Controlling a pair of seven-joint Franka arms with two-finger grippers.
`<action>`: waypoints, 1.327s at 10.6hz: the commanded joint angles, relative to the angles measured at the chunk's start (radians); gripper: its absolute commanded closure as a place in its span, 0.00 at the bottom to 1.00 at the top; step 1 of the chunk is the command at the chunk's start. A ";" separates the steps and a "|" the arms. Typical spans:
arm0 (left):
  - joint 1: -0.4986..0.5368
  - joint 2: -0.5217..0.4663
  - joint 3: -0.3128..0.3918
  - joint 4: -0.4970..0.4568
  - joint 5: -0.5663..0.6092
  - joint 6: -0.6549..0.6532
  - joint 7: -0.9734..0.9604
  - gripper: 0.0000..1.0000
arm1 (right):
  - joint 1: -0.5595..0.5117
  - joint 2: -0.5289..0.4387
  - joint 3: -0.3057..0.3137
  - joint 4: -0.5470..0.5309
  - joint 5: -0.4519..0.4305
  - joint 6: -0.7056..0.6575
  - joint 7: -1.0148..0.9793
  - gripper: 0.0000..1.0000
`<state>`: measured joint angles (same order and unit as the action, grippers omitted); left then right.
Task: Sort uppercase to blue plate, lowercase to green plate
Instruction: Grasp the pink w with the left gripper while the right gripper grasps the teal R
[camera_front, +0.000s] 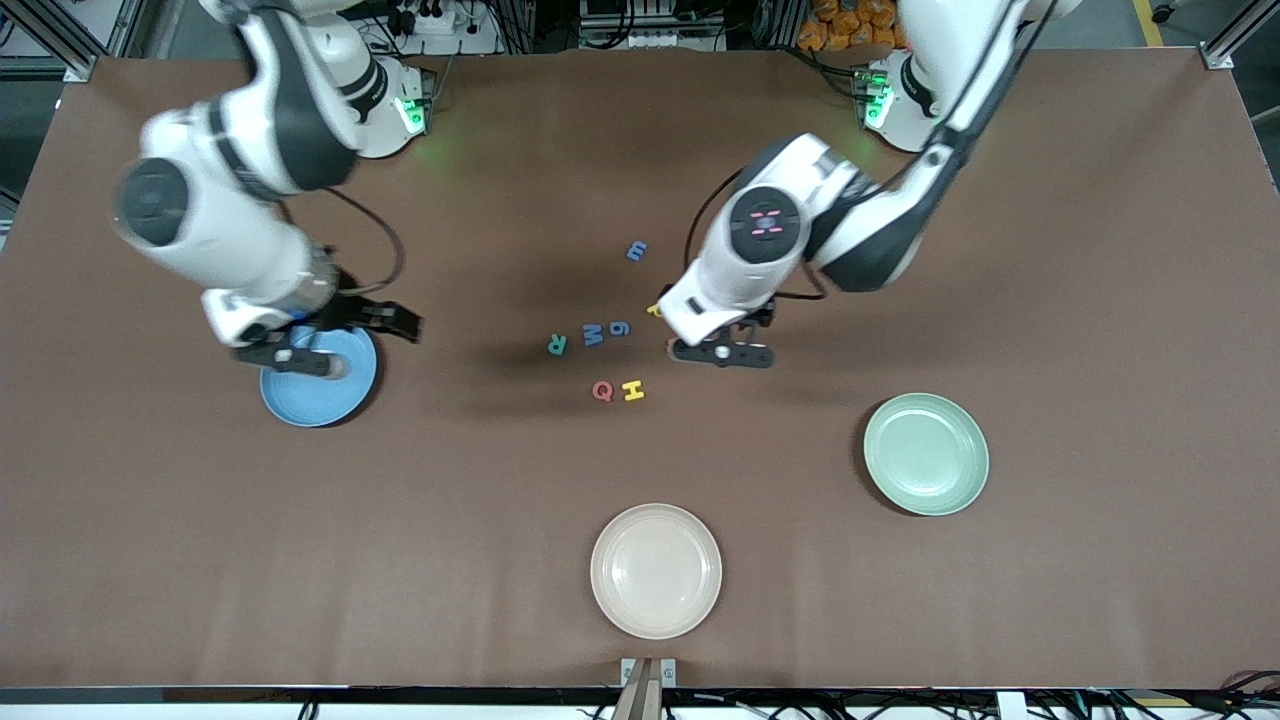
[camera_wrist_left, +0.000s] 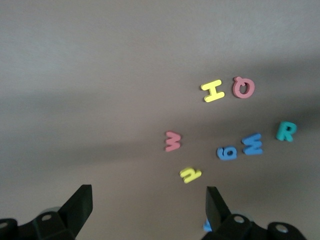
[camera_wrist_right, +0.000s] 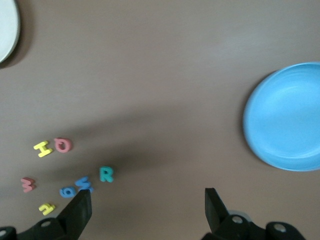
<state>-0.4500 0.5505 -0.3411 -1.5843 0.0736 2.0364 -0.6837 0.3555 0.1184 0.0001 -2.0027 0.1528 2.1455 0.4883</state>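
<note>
Foam letters lie flat, clustered mid-bench on the matte brown bench (camera_front: 640, 600): teal capital R (camera_front: 557, 345), blue M (camera_front: 593, 335), blue g (camera_front: 620, 329), red Q (camera_front: 602, 391), yellow H (camera_front: 633, 391), blue m (camera_front: 636, 250) nearest the bases. We see the red w (camera_wrist_left: 173, 141) and yellow u (camera_wrist_left: 190, 174) clearly only in the wrist views. The left gripper (camera_front: 722, 353) hangs wide open beside the cluster; the right gripper (camera_front: 300, 362), wide open, is over the smooth round blue plate (camera_front: 330, 405). The pale green plate (camera_front: 926, 454) sits toward the left arm's end.

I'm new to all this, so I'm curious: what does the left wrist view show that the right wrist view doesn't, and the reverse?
Only the left wrist view shows a blue scrap by its open left claw. Only the right wrist view shows the blue plate, a cream plate's edge and its open right claw. Both show the H, Q, R, M, g, w and yellow u.
</note>
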 joint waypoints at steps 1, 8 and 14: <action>-0.030 0.100 0.004 0.027 0.077 0.066 -0.085 0.00 | 0.071 0.045 -0.009 -0.129 0.011 0.218 0.074 0.00; -0.076 0.218 0.004 0.026 0.173 0.179 -0.161 0.15 | 0.204 0.326 -0.012 -0.142 0.010 0.554 0.208 0.00; -0.075 0.261 0.007 0.023 0.183 0.199 -0.212 0.28 | 0.289 0.376 -0.014 -0.085 -0.001 0.545 0.368 0.14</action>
<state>-0.5190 0.7964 -0.3360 -1.5759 0.2179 2.2282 -0.8566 0.6304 0.4801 -0.0017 -2.1090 0.1529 2.7004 0.8278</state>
